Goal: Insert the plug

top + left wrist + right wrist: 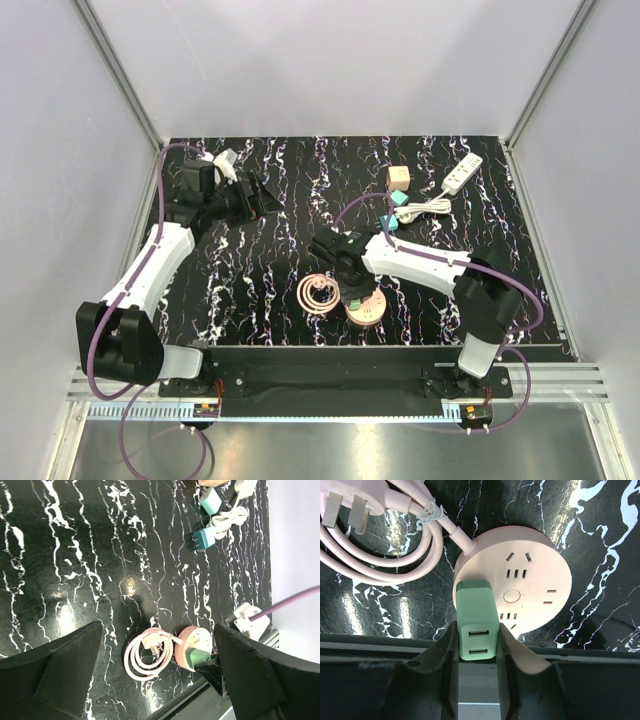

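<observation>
Right wrist: plug (477,617) perhaps on socket (535,575)

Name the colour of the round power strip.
The round power strip is pale pink, clearest in the right wrist view.

White shells cover both black-jointed arms (150,270), each trailing a purple cable (163,190).

green plug (477,622): prongs hidden under its body; pink cable (380,555): cut off at left edge
</observation>
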Controlling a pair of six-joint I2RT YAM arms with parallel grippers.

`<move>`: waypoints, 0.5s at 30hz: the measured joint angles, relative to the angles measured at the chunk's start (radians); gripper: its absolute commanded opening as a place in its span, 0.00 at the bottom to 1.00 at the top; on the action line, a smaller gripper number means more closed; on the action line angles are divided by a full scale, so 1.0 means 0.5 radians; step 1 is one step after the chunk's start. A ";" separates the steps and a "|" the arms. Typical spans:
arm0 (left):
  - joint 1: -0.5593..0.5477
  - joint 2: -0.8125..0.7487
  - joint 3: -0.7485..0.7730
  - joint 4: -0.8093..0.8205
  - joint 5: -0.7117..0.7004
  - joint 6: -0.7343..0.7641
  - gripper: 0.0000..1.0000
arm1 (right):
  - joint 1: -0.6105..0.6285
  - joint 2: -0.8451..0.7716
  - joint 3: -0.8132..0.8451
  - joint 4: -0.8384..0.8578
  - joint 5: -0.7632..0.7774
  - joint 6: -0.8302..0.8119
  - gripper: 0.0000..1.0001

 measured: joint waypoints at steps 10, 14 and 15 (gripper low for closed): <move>0.042 -0.008 -0.021 0.005 -0.026 -0.017 0.99 | 0.063 -0.026 -0.118 0.109 0.082 0.082 0.00; 0.047 -0.008 -0.021 0.008 -0.027 -0.021 0.99 | 0.063 -0.025 -0.139 0.154 0.080 0.077 0.00; 0.049 -0.008 -0.021 0.008 -0.026 -0.021 0.99 | 0.063 -0.025 -0.140 0.157 0.077 0.074 0.00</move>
